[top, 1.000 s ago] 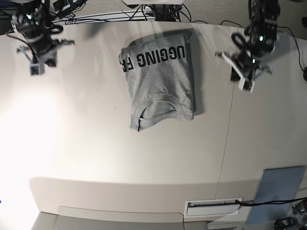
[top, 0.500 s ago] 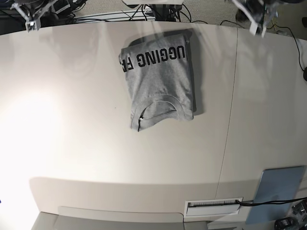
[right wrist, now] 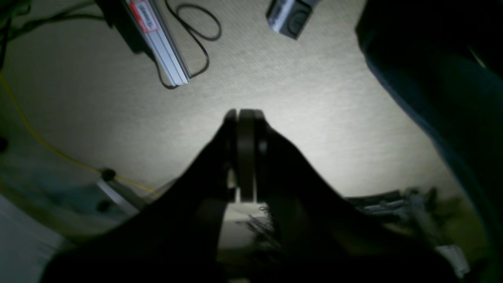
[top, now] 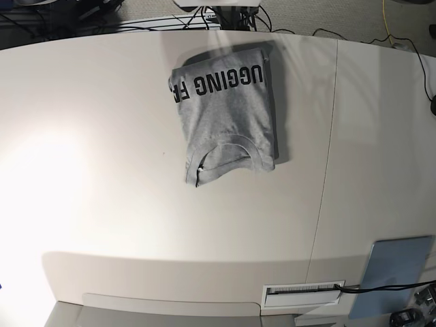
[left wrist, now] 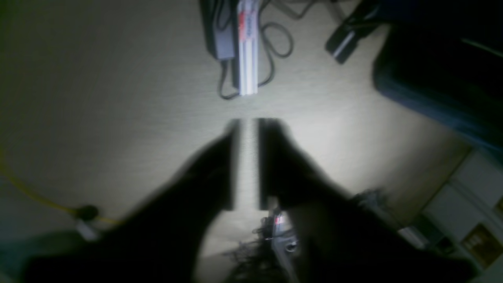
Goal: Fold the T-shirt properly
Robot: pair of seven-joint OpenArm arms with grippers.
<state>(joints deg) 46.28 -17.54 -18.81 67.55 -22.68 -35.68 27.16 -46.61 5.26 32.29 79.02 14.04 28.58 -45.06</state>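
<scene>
From my base view, the nearest thing is a blue-grey panel [top: 396, 270] at the near right corner, with a white slotted plate [top: 303, 293] just left of it along the near edge. The table [top: 102, 204] is pale and matte, with a strong glare patch on its left half and a thin seam [top: 327, 170] running near to far on the right side.

The T-shirt [top: 228, 112] lies folded into a narrow rectangle in the far middle of the table, flat, collar [top: 228, 146] toward the near end. Black block lettering [top: 216, 83] runs across its far part, reading upside down to me. A dark shadow edges its right side. Neither arm shows in this view.

Beyond the far edge: carpet, and a tangle of black cables [top: 170, 24].

Left wrist view, blurred: the left gripper [left wrist: 247, 163] hangs over beige carpet [left wrist: 98, 78], its jaws slightly parted with a lit strip of floor showing between them, nothing in them. A white power strip [left wrist: 247, 47] and looped cable lie farther on; a yellow cord [left wrist: 23, 184] crosses at left.

Right wrist view: the right gripper [right wrist: 245, 155] is pressed together, jaws meeting, holding nothing. Same carpet [right wrist: 314, 98] below it, an aluminium bar with a red label [right wrist: 157, 43], a black cable loop [right wrist: 196, 23], a small grey box [right wrist: 290, 15], and a dark bulk at right that I cannot identify.
</scene>
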